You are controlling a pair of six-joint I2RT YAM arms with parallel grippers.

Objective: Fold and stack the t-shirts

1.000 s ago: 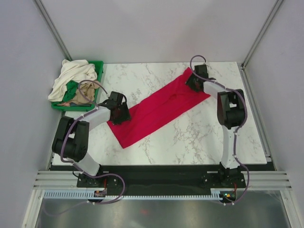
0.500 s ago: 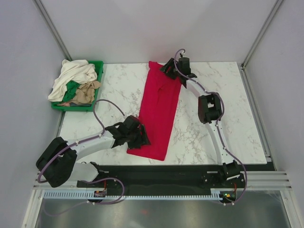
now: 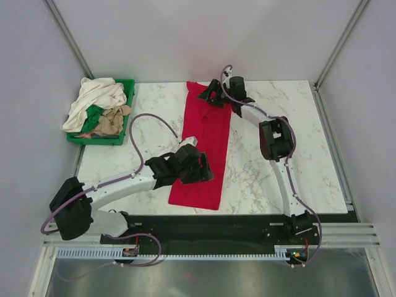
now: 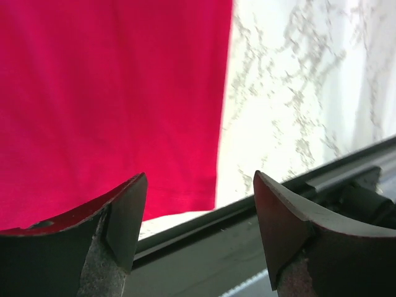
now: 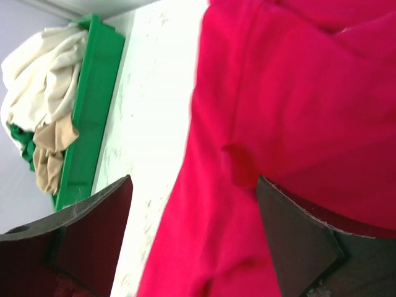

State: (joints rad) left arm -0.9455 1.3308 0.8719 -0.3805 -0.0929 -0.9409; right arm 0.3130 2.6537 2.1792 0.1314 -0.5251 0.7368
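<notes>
Lying on the tabletop point(image 3: 322, 154) as a long strip, red shirt point(image 3: 207, 142) is running near-to-far. Left fingers point(image 4: 120, 216), spread wide, are hovering over its near end. Right fingers point(image 5: 93, 229), also wide, are hovering at its far end. Other shirts point(image 3: 96, 99) are sitting in tray point(image 3: 129, 93).

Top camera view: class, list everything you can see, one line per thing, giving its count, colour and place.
t-shirt: 1, bright red, lying in a long strip down the middle of the table
cream shirt: 1, cream-white, heaped in the tray
tan shirt: 1, tan-beige, in the tray beside the cream one
tray: 1, green, far left corner of the table
table: 1, white marble, under everything
left fingers: 2, black, open above the t-shirt's near end
right fingers: 2, black, open at the t-shirt's far end
</notes>
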